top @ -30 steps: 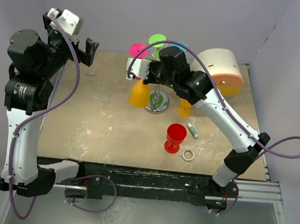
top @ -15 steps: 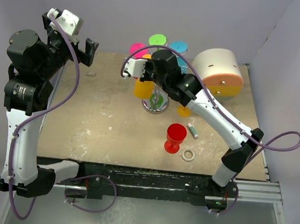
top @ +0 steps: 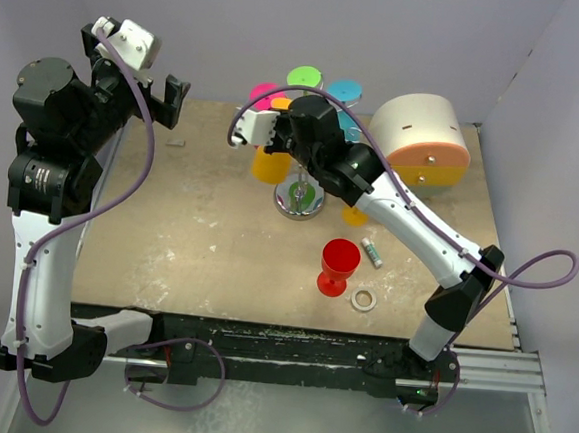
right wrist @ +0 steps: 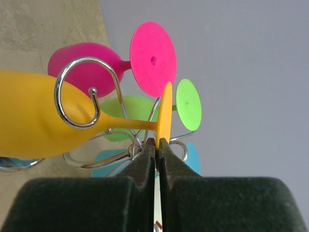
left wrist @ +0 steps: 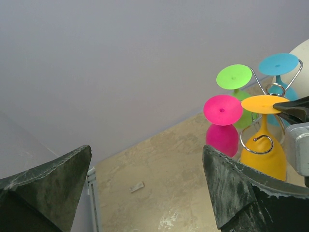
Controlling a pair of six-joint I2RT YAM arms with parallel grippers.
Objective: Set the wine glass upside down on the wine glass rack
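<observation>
Nearest you on the tabletop (top: pixel 197 239) are a white ring (top: pixel 364 300), a red glass (top: pixel 339 267) standing upright and a small tube (top: pixel 371 251). All three sit just beside the right arm's line, so a low pull-back could clip the red glass.

Next back is the rack (top: pixel 310 210). The right fingers (right wrist: pixel 150 152) are clamped together on the thin rim of the orange glass (right wrist: pixel 34 121)'s foot. The glass is upside down, with the bowl hanging beside the pole and above the round base. The stem crosses one wire curl, but I can't tell if it's actually inside the loop. As I read it, the foot sits above the wire, not resting on it.

Risks:
- If you release here, the glass drops onto the curl. If the stem isn't captured, it falls to the base or the tabletop.
- The pinch is on the edge only and the bowl hangs off to one side, so the glass can pivot or slip.
- The pink glass (right wrist: pixel 82 63)'s foot is just beside the orange foot, and a sideways nudge could unhook it.
- A shove on the curl could rock the whole rack, with the green glass (left wrist: pixel 234 76) and blue glass (left wrist: pixel 277 64) hanging on it too.

Further back right, the round box (top: pixel 423 137) is near the rack but apart from it.

Far left, the left fingers (top: pixel 171 102) are spread wide, holding nothing, raised off the tabletop.
</observation>
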